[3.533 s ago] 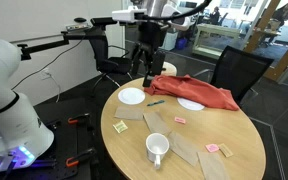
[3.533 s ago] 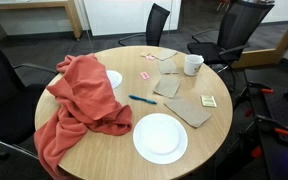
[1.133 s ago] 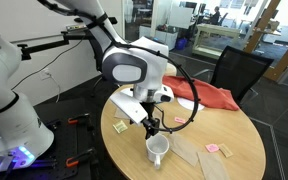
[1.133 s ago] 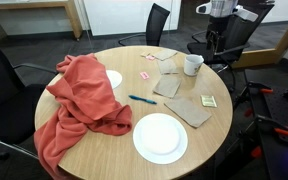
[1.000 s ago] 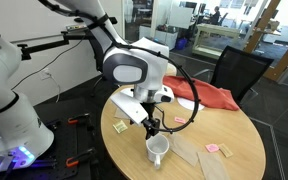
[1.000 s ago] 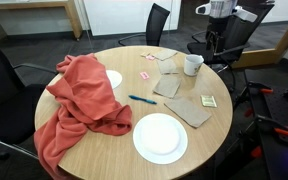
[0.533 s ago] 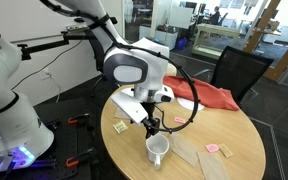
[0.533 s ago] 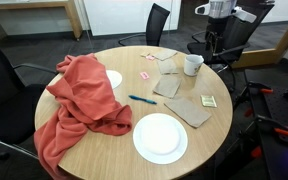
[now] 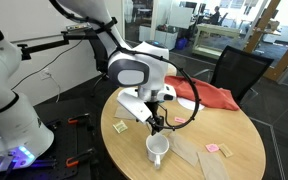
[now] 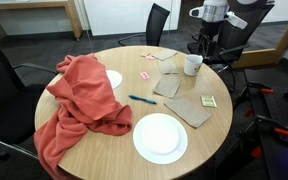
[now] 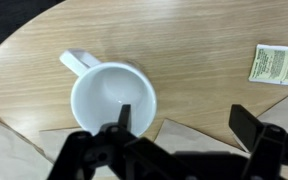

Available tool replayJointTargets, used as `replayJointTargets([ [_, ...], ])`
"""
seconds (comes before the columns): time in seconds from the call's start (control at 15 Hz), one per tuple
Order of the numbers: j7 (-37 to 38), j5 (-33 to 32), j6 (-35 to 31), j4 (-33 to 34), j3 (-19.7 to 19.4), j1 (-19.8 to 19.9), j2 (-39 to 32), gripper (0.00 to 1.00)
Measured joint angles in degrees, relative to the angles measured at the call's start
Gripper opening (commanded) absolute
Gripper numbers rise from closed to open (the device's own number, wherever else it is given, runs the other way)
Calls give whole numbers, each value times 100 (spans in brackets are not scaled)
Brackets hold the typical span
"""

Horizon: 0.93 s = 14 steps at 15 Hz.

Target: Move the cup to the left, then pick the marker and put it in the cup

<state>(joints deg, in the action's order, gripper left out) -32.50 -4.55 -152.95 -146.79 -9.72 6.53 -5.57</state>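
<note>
Moved: the arm has come down, almost straight, to stand over the cup [image 9: 158, 149]; in the last half second it shifted only slightly
Pincer: the gripper [image 11: 183, 116] is released, fingers spread wide, nothing between them
Cup: right under the pincer, upright, handle pointing away from it in the wrist view; one finger hangs over its mouth, the other outside its wall
Marker: the marker [image 10: 141, 99] lies well apart from the pincer, by the red cloth [image 10: 79, 100]
Writing: a yellow-green card [image 11: 275, 63] beside the pincer carries print too blurred to read
Surface: round wooden table [image 9: 239, 125]
Room: office, dark floor, black chairs
Views: only an exterior view shows the marker and the white plate [image 10: 160, 138]
</note>
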Motion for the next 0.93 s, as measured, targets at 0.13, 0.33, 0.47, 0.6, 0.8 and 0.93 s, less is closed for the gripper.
replayJointTargets([
  [0.13, 7, 46, -66, 131, 81, 3, -210, 100],
  [0.33, 27, 51, -194, 351, 196, 51, -528, 100],
  [0.47, 54, 51, -205, 501, 226, 85, -718, 100],
  [0.6, 76, 52, -205, 632, 267, 163, -881, 100],
  [0.8, 133, 52, -205, 756, 344, 289, -1063, 100],
  [0.93, 134, 52, -205, 807, 378, 350, -1163, 100],
])
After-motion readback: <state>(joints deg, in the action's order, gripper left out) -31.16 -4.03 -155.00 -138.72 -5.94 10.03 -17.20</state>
